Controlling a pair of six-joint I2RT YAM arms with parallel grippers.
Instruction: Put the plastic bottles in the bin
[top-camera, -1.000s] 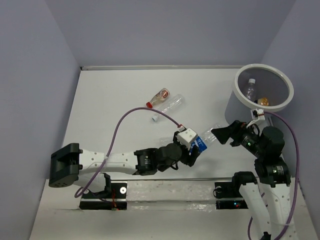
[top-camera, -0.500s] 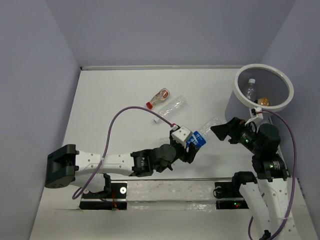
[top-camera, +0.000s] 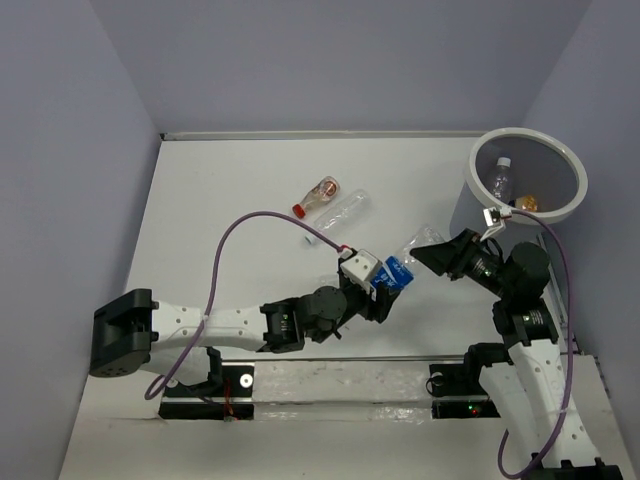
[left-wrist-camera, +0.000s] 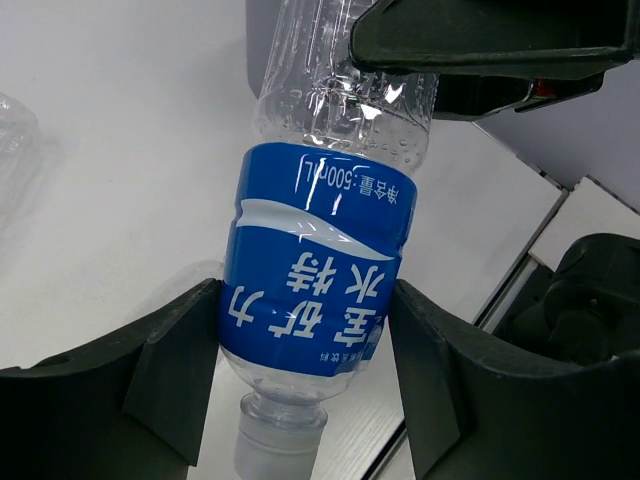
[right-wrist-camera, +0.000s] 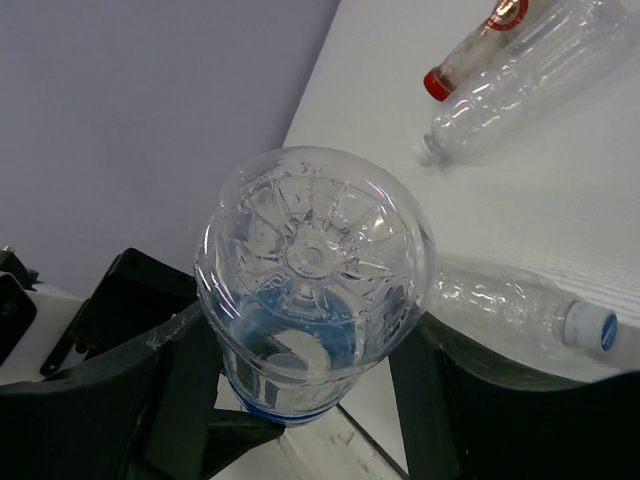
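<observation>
A clear bottle with a blue label (top-camera: 405, 262) hangs above the table between both grippers. My left gripper (top-camera: 384, 288) is shut on its labelled part (left-wrist-camera: 320, 290), cap end down. My right gripper (top-camera: 430, 253) is closing on its bare base end (right-wrist-camera: 315, 260), a finger at each side. On the table lie a tiny red-capped bottle (top-camera: 320, 193), a plain clear bottle (top-camera: 342, 213) and another clear bottle (right-wrist-camera: 520, 300), partly hidden under the left arm. The bin (top-camera: 478, 195) stands at the far right, with a clear bottle (top-camera: 500, 178) and an orange bottle (top-camera: 526, 203) inside.
Grey walls close the table in at the left, back and right. A purple cable (top-camera: 260, 225) loops above the left arm. A metal rail (top-camera: 340, 375) runs along the near edge between the arm bases.
My right gripper moved left onto the bottle's base and its jaws began closing from wide open. The left gripper rose slightly, still gripping the bottle.
</observation>
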